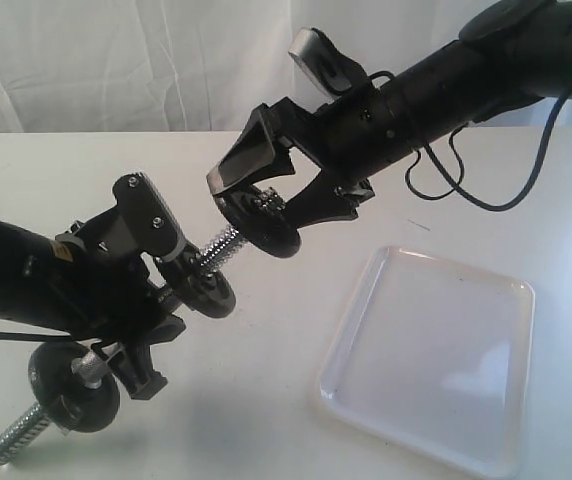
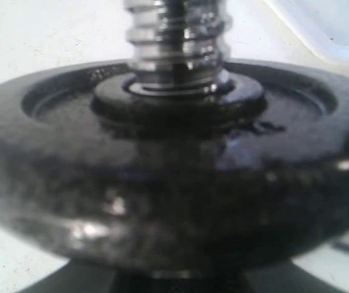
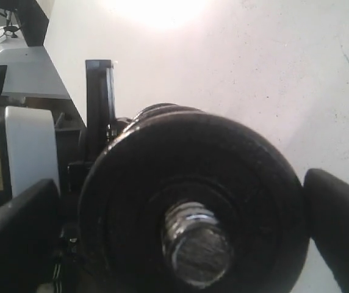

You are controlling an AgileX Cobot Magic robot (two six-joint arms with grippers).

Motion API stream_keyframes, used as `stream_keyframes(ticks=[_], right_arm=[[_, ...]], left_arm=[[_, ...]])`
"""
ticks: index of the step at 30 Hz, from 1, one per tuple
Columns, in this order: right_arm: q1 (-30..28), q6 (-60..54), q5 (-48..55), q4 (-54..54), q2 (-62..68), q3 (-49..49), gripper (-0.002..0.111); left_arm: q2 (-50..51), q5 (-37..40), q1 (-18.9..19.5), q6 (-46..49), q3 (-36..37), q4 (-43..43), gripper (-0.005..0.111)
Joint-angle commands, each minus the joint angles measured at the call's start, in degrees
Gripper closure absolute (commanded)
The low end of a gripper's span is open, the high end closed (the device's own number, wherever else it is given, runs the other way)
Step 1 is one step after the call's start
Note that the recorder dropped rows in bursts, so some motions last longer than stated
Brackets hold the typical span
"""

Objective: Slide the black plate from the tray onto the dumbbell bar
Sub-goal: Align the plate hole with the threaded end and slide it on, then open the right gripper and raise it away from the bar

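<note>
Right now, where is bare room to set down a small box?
Free: the inside of the shallow white plastic tray, which holds nothing; the bare white table at the far left, and the near strip left of the tray. Crowded: centre-left, where the left gripper holds the chrome dumbbell bar and the right gripper straddles the round black plate.

Matte black plate (image 3: 248, 171); chrome dumbbell bar (image 3: 197, 244) (tray (image 1: 436, 350) probably glossy plastic).

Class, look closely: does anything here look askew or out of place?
Yes. The black plate sits at the tip of the tilted dumbbell bar, bare thread separating it from the next disc. Nothing looks damaged or spilled.
</note>
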Motion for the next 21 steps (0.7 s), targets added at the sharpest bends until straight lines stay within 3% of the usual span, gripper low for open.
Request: stream_keyframes(ticks=[1,16,19,21], right_arm=[[0.3,-2.2,1.6,6.2,-1.9,-1.0,0.003],[-4.3,-2.8,1.6,5.6,-4.1,-9.6,0.005],[-4.4,-2.8,1.6,2.1,-6.1,-10.3,0.026],[-4.4,-2.6,1.6,-3.3,-7.6,-10.6,0.058]], left_arm=[[-2.7,-8.4,-0.4,0.4,-2.1,-2.2,0.107],[-4.8,-9.3,-0.4,0.4,-2.1,-2.2,0.107],[-5.2,-10.3,-0.4,0.4,-2.1,-2.2,0.107],[-5.2,-11.2,-0.4,0.4,-2.1,-2.2,0.107]])
